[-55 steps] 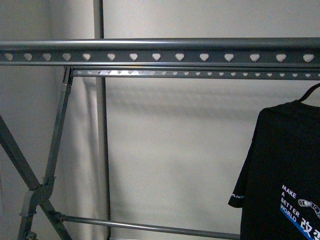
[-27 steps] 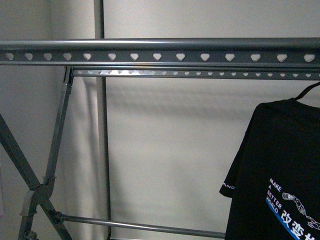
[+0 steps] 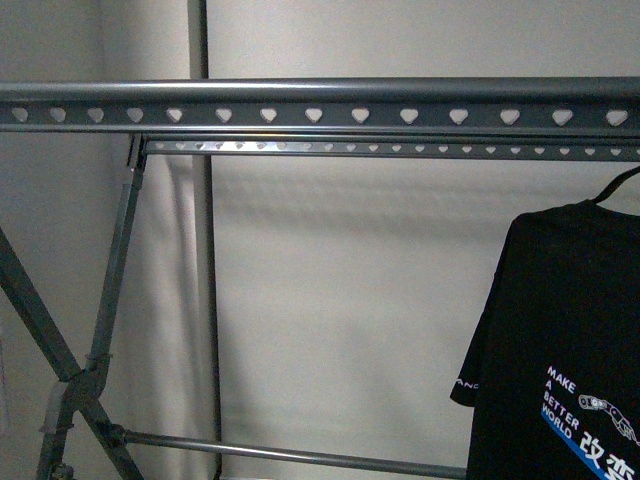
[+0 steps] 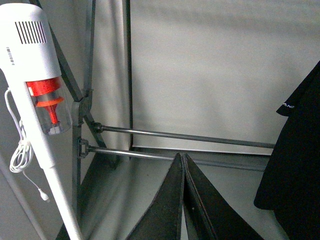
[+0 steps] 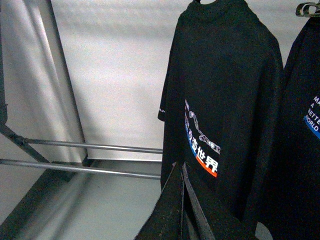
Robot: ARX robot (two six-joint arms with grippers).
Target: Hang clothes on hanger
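Observation:
The grey metal rack's top rail (image 3: 320, 100), with its row of heart-shaped holes, spans the front view, and a second rail lies just behind it. The black T-shirt (image 3: 570, 320) with white "MAKE A BETTER WORLD" text hangs at the far right on a black hook (image 3: 618, 185). Neither gripper shows in the front view. My left gripper (image 4: 182, 157) is shut and empty, with the shirt's sleeve (image 4: 295, 175) off to one side. My right gripper (image 5: 180, 165) is shut and empty, its tips just in front of the hanging shirt (image 5: 230, 90).
A second black printed shirt (image 5: 305, 75) hangs beside the first. A white stick vacuum with a red part (image 4: 37, 75) leans by the rack's crossed legs (image 3: 60, 380). Low horizontal bars (image 4: 175, 136) cross near the floor, with a pale wall behind.
The hanging T-shirt has swung a little to the left and then partly back to the right. The rack holds still.

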